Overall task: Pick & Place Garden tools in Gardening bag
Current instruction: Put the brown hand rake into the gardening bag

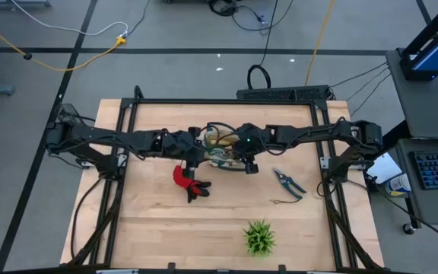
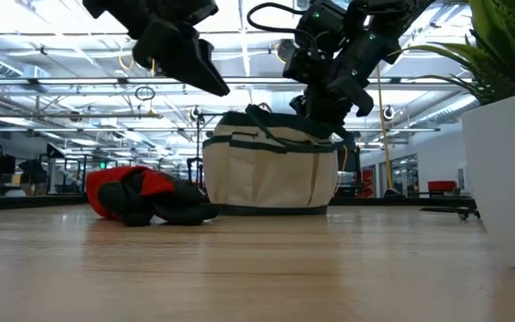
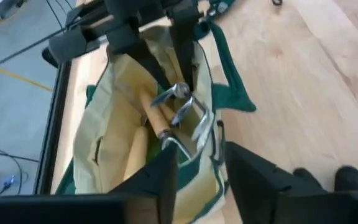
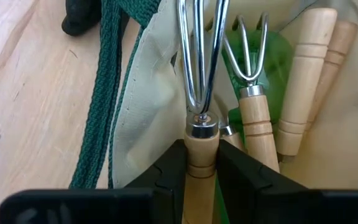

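The left gripper point(image 3: 197, 174) hung over the bag point(image 1: 217, 150) near the middle of the table point(image 1: 158, 236), its fingers spread and holding nothing. The red-and-black glove point(image 1: 189, 181) lay just in front of the bag. The right gripper point(image 4: 201, 171) was pinching the wooden handle of a little rake point(image 4: 201, 93), prongs up, its handle down inside the bag among other wooden-handled tools point(image 4: 303, 81). The pruning shears point(image 1: 287, 181) lay toward the table's right edge.

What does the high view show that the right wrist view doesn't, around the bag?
High view only: pruning shears and green plant on the table, whole glove, left gripper beside the bag.

Right wrist view only: right gripper shut on a rake's wooden handle, a second rake and more wooden handles inside.

Both: gardening bag with the right gripper over it.
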